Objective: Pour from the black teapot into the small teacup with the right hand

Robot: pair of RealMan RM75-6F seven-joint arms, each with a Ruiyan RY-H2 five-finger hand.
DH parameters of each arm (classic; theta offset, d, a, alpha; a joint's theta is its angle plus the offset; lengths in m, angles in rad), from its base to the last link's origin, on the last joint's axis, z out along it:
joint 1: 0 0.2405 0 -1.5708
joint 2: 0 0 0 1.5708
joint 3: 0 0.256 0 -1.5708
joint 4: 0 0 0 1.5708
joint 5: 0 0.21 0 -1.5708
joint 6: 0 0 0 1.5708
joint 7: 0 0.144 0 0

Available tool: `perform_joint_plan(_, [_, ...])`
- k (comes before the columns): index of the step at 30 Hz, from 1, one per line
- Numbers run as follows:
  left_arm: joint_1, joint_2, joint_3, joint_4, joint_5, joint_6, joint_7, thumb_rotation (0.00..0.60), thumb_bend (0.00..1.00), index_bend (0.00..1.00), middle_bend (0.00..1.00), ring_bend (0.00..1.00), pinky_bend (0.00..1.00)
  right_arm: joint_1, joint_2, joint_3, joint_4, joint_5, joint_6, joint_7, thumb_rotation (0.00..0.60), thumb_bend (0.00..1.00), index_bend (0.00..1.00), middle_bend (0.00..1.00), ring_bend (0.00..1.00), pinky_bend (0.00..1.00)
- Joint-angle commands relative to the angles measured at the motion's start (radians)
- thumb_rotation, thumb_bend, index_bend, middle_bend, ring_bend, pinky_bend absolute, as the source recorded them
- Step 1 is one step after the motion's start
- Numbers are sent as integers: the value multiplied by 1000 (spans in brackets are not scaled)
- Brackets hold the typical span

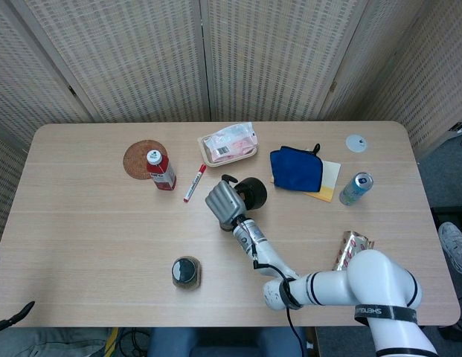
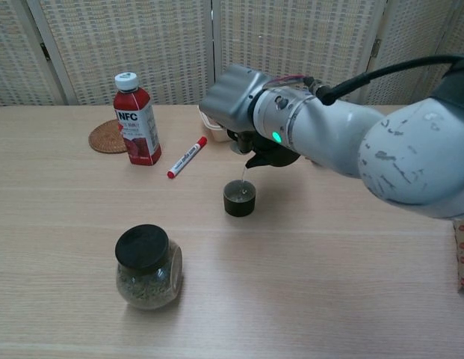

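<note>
— Where's the right robot hand (image 2: 233,96) and what is it doing?

— It hangs over the middle of the table (image 2: 60,217), wrapped around the black teapot (image 1: 251,193), which it holds tipped. In the chest view the pot is mostly hidden behind the hand and wrist; only its dark underside and spout (image 2: 254,158) peek out below.

— And the small teacup?

— The small teacup (image 2: 239,198) stands on the table directly under the spout, just below the robot hand. A thin stream of liquid (image 2: 242,174) runs from the spout down into it, and the cup looks dark inside.

— What else sits around the robot hand?

— To its left, a red marker (image 2: 187,157), then a red juice bottle (image 2: 137,120) just beside a woven coaster (image 2: 107,137). Nearer the robot and to the hand's left is a lidded jar (image 2: 147,268) with a black cap. Beyond the hand lies a tray of packets (image 1: 228,143). To its right there is a blue pouch (image 1: 296,169) on a yellow sheet, and further right a drink can (image 1: 355,189).

— The left robot hand?

— Only the head camera shows a bit of it, at the lower left edge of the picture.
</note>
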Motion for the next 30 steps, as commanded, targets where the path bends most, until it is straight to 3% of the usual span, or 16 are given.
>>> perform_joint_plan(1, [0, 0, 0, 0, 0, 0, 0, 284, 0, 108, 0, 0, 0, -1, 0, 2, -2, -2, -3, 6, 481, 385, 926, 1000, 954, 455])
perform_joint_plan(9, [2, 1, 0, -2, 0, 2, 2, 283, 0, 108, 0, 0, 0, -15, 3, 11, -2, -12, -17, 57, 481, 385, 926, 1000, 954, 469])
perform_joint_plan(20, [5, 3, 1, -6, 0, 4, 8, 284, 0, 108, 0, 0, 0, -75, 33, 53, -11, -51, -78, 282, 482, 381, 926, 1000, 951, 471])
perform_joint_plan(30, [0, 7, -1, -14, 5, 1, 14, 284, 0, 108, 0, 0, 0, -148, 151, 99, -113, -38, -114, 477, 480, 366, 926, 975, 912, 472])
